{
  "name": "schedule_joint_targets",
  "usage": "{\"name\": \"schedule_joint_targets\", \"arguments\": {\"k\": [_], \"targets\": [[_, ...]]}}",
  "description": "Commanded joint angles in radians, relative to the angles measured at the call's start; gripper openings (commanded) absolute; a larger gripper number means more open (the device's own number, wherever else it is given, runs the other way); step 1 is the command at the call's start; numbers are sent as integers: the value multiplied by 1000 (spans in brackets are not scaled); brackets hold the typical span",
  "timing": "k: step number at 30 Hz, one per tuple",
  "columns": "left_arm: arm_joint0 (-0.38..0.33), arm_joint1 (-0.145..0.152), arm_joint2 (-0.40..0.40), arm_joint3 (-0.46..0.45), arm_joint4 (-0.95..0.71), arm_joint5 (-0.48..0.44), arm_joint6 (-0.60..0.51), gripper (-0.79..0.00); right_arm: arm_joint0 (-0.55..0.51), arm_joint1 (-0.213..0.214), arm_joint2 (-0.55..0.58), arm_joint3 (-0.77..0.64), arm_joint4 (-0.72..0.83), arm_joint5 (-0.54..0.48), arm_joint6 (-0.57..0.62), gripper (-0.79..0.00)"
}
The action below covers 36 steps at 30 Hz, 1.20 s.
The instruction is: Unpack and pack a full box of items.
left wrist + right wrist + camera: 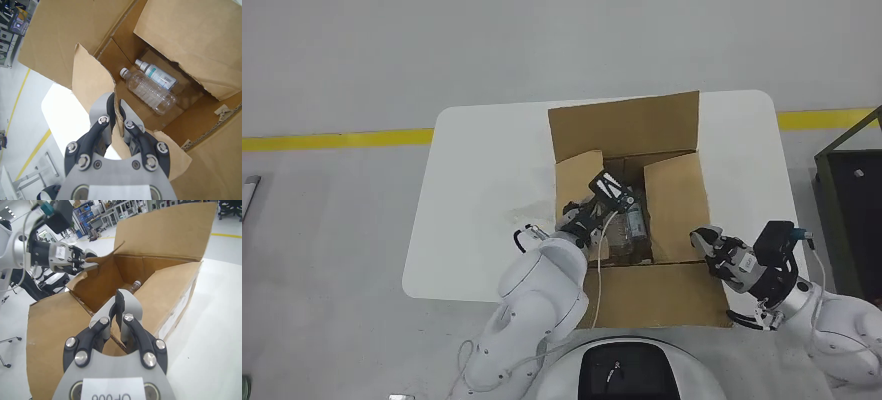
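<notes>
From above, the box (627, 125) sits on a white table (472, 180) with its flaps up or folded out. The left gripper (610, 203) is at the inner edge of the left flap (577, 180). The right gripper (705, 243) hangs just beside the box's near right corner. Clear bottles lie on the box floor between the two side flaps.

At the left wrist, the fingers are pinched on the ragged edge of the left flap, one pad on each face of the cardboard. Past it, a water bottle (149, 91) lies on its side touching a spray bottle (157, 75), both against the far wall.

At the right wrist, the pads are pressed together with nothing visible between them, in front of the right flap (166, 291), which leans in over the opening.

The step seems to be clearing the flaps so that unpacking can begin. It would go best by swinging the left flap outward along its crease rather than lifting, since an upward pull could raise the light box or tear the already frayed edge. The right flap likely needs pushing back too before a bottle can be reached.

The table is smooth and white with rounded corners. Around it is pale grey floor (342, 60) with a yellow line (342, 140). A dark frame (852, 210) stands to one side, and shelves (98, 219) with workbenches stand farther off.
</notes>
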Motion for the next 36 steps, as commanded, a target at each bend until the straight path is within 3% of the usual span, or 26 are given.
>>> {"name": "schedule_joint_targets", "arguments": {"k": [1, 17, 25, 36], "targets": [[6, 1, -13, -19, 5, -7, -2, 0, 9, 0, -2, 6, 12, 15, 33, -785], [47, 22, -96, -145, 198, -159, -113, 0, 7, 0, 0, 4, 37, 33, 64, -785], [98, 30, -174, -191, 218, -174, -104, 0, 5, -1, -1, 24, 21, 45, 65, -785], [148, 38, -241, -183, 314, -149, -48, 0, 1, -2, -6, 27, 28, 59, 71, -785]]}}
